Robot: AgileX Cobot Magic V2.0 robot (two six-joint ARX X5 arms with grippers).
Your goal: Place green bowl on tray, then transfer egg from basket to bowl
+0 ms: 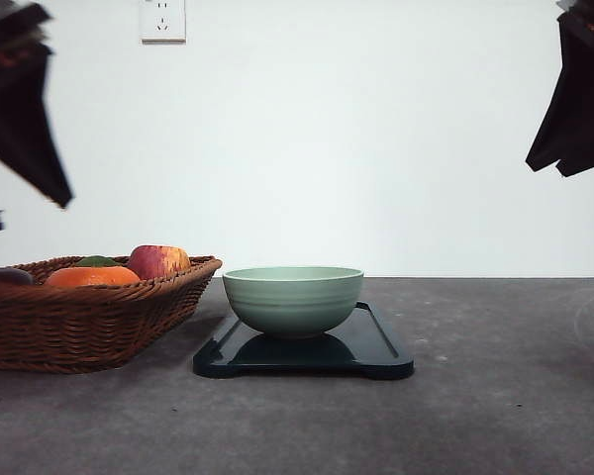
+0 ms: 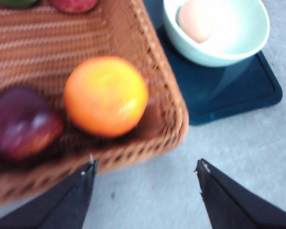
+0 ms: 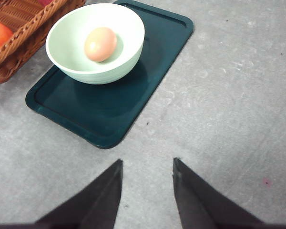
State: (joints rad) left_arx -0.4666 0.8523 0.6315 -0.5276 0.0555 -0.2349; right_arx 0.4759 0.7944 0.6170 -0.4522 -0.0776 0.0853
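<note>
The green bowl [image 1: 293,297] stands upright on the dark tray [image 1: 381,354] in the middle of the table. Inside the bowl lies the light-brown egg [image 3: 100,44], also seen as the egg [image 2: 195,21] in the left wrist view. The wicker basket [image 1: 79,322] sits just left of the tray. My left gripper [image 2: 145,167] hangs open over the table by the basket's corner, holding nothing. My right gripper [image 3: 148,162] is open and empty above bare table, on the side of the tray [image 3: 100,114] away from the basket. Both arms are raised high at the edges of the front view.
The basket holds an orange [image 2: 106,95], a dark purple fruit [image 2: 21,121], a red-yellow apple [image 1: 158,260] and something green [image 1: 96,261]. A white wall with an outlet [image 1: 162,20] stands behind the grey table.
</note>
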